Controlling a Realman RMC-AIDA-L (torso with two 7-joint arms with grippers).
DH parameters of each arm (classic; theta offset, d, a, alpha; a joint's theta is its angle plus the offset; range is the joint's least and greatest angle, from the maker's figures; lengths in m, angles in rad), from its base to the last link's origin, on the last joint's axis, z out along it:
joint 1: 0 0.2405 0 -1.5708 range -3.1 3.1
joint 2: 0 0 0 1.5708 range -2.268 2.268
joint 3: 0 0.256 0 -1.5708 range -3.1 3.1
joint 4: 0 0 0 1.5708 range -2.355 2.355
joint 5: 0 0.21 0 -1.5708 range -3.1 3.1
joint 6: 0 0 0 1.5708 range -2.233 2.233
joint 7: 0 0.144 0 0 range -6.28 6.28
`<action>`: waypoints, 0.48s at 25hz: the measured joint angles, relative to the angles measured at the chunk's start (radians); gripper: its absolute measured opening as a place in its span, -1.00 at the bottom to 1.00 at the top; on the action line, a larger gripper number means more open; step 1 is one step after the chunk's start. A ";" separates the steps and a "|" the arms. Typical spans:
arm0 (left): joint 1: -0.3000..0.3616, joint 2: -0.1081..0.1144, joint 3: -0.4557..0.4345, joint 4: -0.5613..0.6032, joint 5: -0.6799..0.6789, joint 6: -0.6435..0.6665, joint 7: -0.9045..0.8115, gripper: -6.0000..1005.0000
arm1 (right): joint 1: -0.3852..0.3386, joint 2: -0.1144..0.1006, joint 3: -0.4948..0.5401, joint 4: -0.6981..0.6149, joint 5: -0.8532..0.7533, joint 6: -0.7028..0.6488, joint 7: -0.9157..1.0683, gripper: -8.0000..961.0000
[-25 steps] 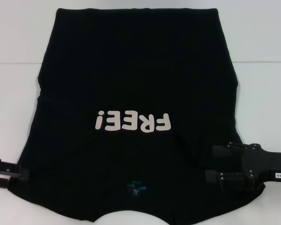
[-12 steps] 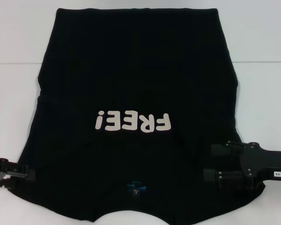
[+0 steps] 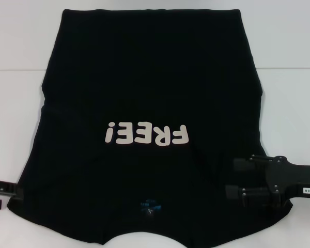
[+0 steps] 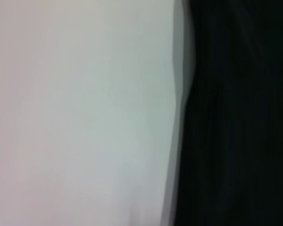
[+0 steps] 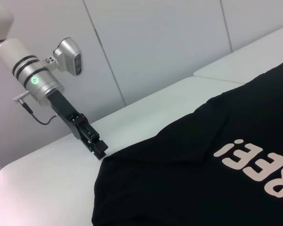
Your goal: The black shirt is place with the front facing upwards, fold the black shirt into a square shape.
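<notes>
Head view, right gripper (image 3: 236, 179): its fingers stand apart, one beyond the other, low over the shirt's right shoulder region; nothing shows between them, so I judge it holds nothing.
Left gripper (image 3: 10, 192): at the shirt's left shoulder edge, just beside the cloth; it is spread open.
Reason for placement: both sit at opposite sides of the near end, which looks like a set-up for taking the sleeves or shoulders to fold inward.
Black shirt (image 3: 150, 88): flat, front up, "FREE!" lettering (image 3: 146, 134) reading away from the robot, collar nearest, hem far.
Table (image 3: 289, 103): white, bare on either side of the shirt.
Progress: no body fold made yet.
</notes>
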 joint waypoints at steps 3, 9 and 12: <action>0.000 -0.004 0.003 -0.012 0.002 -0.013 -0.001 0.49 | 0.000 0.000 -0.003 0.000 0.000 0.000 0.000 0.89; -0.001 -0.005 0.000 -0.019 0.002 -0.025 -0.004 0.49 | -0.001 0.001 -0.005 0.000 0.000 0.000 0.000 0.89; -0.001 -0.005 -0.001 -0.023 0.000 -0.030 -0.005 0.49 | -0.002 0.001 -0.005 0.000 0.000 0.000 0.000 0.89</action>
